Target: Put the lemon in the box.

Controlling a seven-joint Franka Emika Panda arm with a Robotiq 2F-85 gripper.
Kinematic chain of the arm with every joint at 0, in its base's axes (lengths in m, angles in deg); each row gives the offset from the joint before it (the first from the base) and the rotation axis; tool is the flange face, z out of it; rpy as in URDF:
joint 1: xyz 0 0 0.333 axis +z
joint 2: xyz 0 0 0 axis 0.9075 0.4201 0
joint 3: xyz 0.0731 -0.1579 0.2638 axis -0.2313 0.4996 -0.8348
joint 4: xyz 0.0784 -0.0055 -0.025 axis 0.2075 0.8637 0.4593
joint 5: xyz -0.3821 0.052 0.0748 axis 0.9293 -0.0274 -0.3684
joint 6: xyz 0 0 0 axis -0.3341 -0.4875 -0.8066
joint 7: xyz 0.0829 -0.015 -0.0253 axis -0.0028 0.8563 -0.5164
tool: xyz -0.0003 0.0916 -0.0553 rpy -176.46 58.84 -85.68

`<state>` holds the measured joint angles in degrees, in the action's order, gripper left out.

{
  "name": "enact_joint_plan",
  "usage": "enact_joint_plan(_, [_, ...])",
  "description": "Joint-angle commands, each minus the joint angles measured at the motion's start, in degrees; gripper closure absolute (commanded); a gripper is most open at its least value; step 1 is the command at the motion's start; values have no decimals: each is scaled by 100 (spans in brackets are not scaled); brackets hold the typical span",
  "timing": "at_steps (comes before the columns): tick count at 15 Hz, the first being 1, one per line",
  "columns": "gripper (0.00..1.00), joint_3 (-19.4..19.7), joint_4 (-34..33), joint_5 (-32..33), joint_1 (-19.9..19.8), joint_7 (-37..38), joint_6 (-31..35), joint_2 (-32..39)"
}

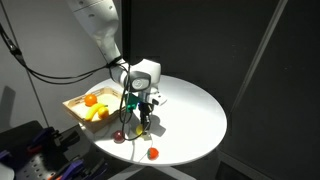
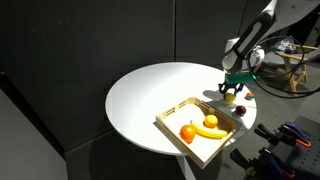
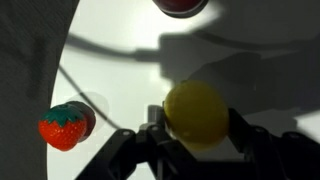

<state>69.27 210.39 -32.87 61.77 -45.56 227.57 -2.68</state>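
- Pale yellow, the lemon (image 3: 197, 110) sits low and right of centre in the wrist view.
- The hand (image 3: 198, 133) is pinching the lemon. One dark finger (image 3: 153, 132) presses on its left flank and another on its right.
- Whether the lemon rests on the white desk (image 3: 120, 60) or hangs just clear of it cannot be told.
- In both exterior views the hand (image 1: 141, 112) (image 2: 232, 93) points down over the round desk (image 1: 190, 110) (image 2: 140, 100).
- In an exterior view the lemon (image 2: 230, 97) shows as a yellow spot under the hand, at the right of the frame.
- There it is outside the box (image 2: 178, 142), just beyond the box's upper right side.
- The tan wooden box lies on the desk at lower centre of that view. It holds an orange (image 2: 188, 131) and a banana (image 2: 208, 132).
- A strawberry (image 3: 65, 125) lies on the desk at the lower left of the wrist view, well apart from the lemon.
- A dark red ball (image 3: 180, 5) is cut off by the top edge of the wrist view, above the lemon.
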Motion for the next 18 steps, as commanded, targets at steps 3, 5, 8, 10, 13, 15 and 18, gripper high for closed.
enact_joint_plan(3, [64,-1,415,190,41,-381,-690,-809])
enact_joint_plan(5, [64,-50,520,226,22,-551,-766,-1039])
enact_joint_plan(8, [64,-168,719,294,-17,-962,-702,-1370])
enact_joint_plan(10, [64,-276,846,287,-31,-1271,-657,-1558])
enact_joint_plan(13, [64,-470,986,258,-25,-1739,-703,-1761])
enact_joint_plan(15, [64,-594,1064,269,9,-1952,-721,-1848])
enact_joint_plan(18, [64,-792,1194,291,84,-2158,-683,-1939])
